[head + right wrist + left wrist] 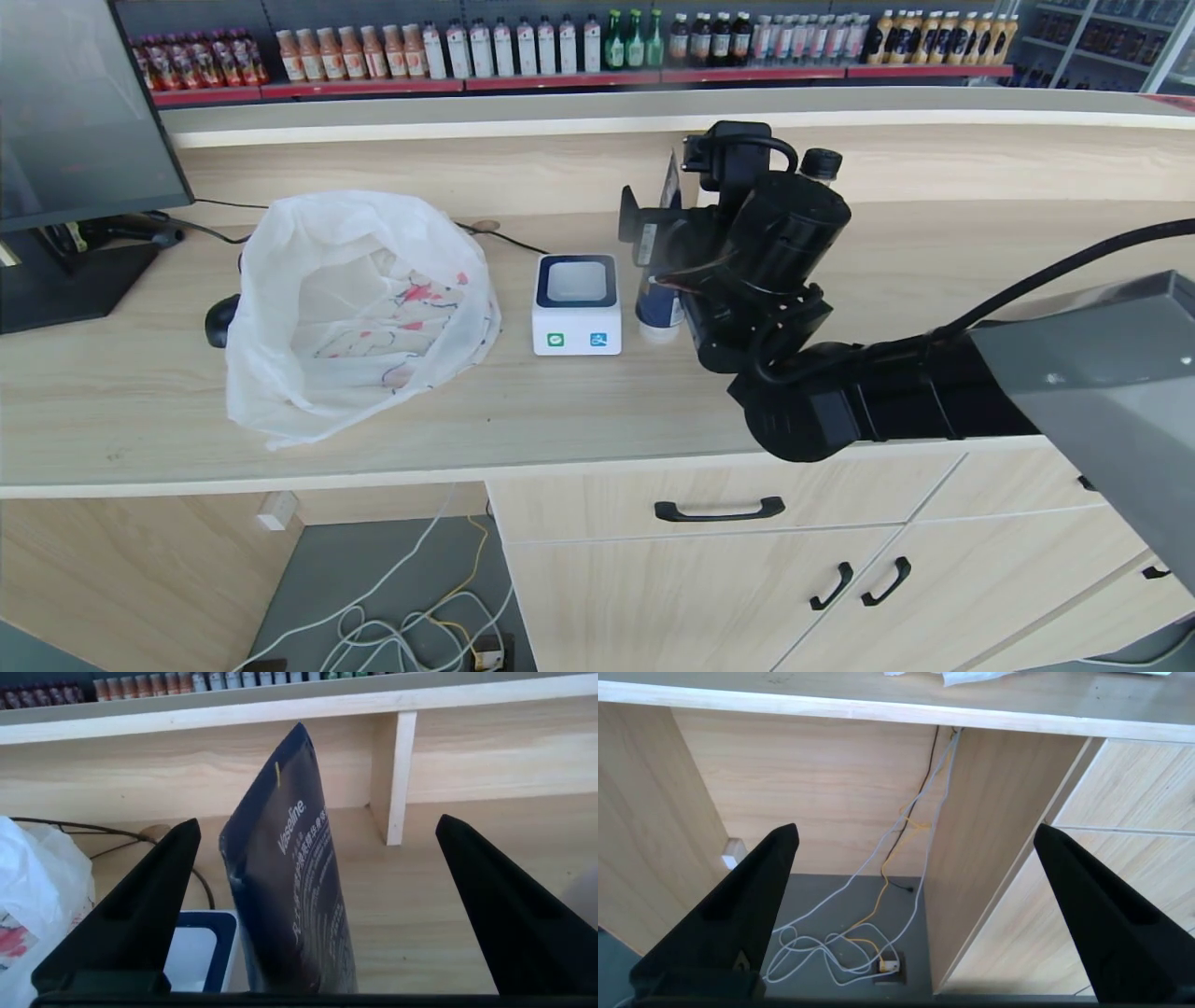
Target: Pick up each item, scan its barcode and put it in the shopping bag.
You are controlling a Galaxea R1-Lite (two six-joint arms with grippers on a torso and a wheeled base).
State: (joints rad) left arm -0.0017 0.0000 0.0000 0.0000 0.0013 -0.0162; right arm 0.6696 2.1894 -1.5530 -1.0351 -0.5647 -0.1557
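A dark blue tube (659, 311) stands on its white cap on the counter, just right of the white barcode scanner (577, 303). In the right wrist view the tube (290, 896) leans a little between the two wide-apart fingers of my right gripper (318, 826), nearer one finger and touching neither. My right gripper (661, 233) hangs open around the tube's upper part. The white shopping bag (355, 308) lies open-mouthed left of the scanner. My left gripper (915, 831) is open and holds nothing, low in front of the counter's underside.
A monitor (84, 103) and a handheld scanner (140, 229) stand at the far left, with a black mouse (221, 320) beside the bag. A black-capped bottle (821, 163) stands behind my right arm. Cables (850, 943) lie on the floor under the counter.
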